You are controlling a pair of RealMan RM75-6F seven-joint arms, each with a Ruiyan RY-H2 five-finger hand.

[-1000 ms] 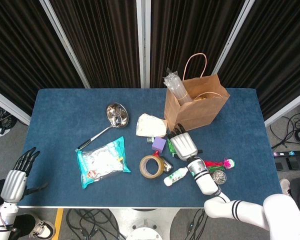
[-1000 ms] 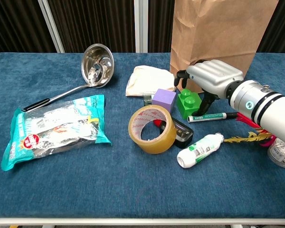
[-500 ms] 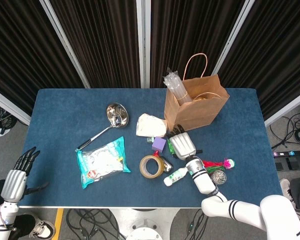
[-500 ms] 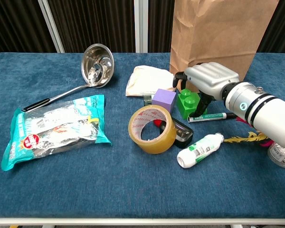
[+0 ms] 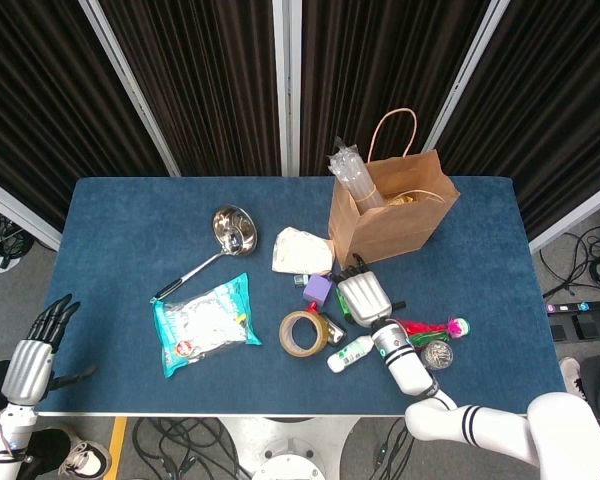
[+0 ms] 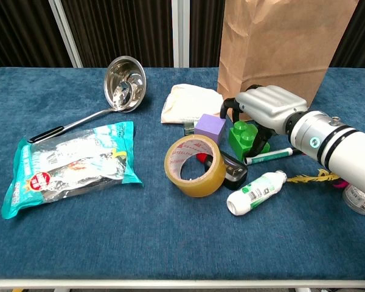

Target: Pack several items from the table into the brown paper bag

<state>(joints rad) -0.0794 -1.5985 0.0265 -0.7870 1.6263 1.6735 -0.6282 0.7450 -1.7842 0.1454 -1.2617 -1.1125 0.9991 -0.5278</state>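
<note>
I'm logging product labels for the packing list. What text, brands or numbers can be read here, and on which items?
None can be read.
Teal snack bag: red round logo and print, too blurred.
White bottle: green label, print too small.
Tape roll: red marks on the inner core, illegible.
Green marker: white barrel print, too small.
Brown paper bag: no print visible.

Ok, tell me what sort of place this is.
Probably a robot lab or data-collection booth, not a home: a blue-covered table stands before black curtains, loose cables trail across the floor, and a mixed lot of props lies beside a brown paper bag.
</note>
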